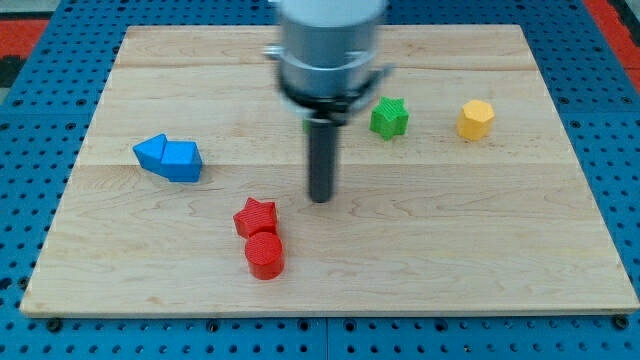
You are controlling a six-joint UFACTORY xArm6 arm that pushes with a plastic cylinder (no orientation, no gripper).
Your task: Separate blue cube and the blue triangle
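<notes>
The blue cube (151, 152) and the blue triangle (183, 160) lie touching each other at the view's left on the wooden board (450, 250); the triangle is on the left, the cube on the right. My tip (320, 199) stands near the board's middle, well to the right of the blue pair and a little up and right of the red star (255, 216). It touches no block.
A red cylinder (265, 255) sits just below the red star, touching it. A green star (389, 117) and a yellow hexagon-like block (476, 119) lie at the upper right. A small green piece (305, 125) shows behind the rod. A blue pegboard surrounds the board.
</notes>
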